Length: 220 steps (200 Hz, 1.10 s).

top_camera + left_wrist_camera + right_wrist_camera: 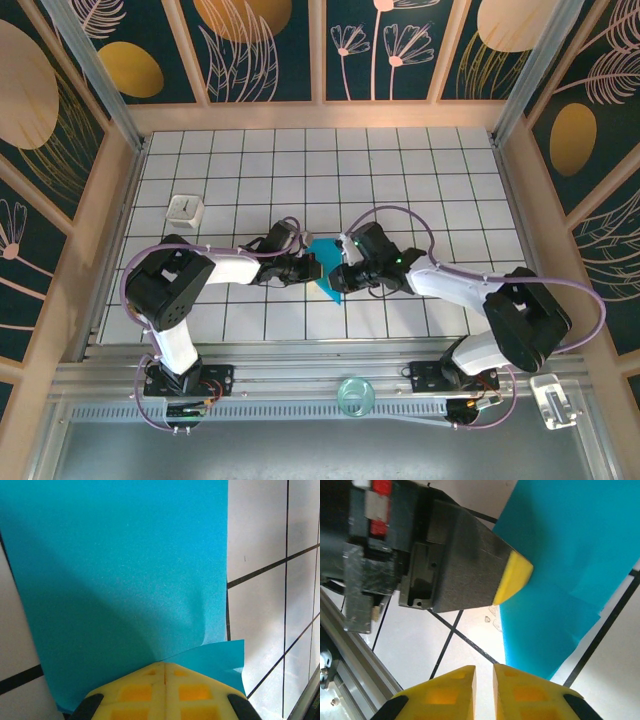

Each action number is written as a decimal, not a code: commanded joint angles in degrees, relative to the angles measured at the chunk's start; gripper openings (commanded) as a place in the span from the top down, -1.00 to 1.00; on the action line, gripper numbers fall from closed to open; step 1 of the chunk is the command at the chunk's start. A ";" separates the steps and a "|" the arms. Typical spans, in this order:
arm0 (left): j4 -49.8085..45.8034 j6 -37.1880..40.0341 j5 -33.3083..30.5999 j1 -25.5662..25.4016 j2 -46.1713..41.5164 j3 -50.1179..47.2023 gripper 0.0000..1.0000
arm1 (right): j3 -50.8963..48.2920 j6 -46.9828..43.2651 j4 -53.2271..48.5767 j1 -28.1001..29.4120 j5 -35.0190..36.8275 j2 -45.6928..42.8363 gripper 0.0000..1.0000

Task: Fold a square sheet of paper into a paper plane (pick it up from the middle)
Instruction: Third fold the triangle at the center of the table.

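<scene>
The white tiled table (240,160) has both arms reaching in to its middle; between them lies the square sheet of paper (125,570), teal and partly folded, one edge caught in the left gripper (165,667), whose yellow pads are pressed together on it. The right gripper (484,669) hovers just beside the sheet's corner, fingers a narrow slit apart with nothing between; a small white cube (185,209) sits well apart, leftward.

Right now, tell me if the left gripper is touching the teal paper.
Touching. In the left wrist view the shut left gripper pinches the paper, which puckers there.
</scene>
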 commanded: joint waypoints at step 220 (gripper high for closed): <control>-8.02 1.38 -4.83 0.28 1.53 -2.30 1.00 | 2.06 5.27 9.38 -0.03 -6.48 11.74 1.00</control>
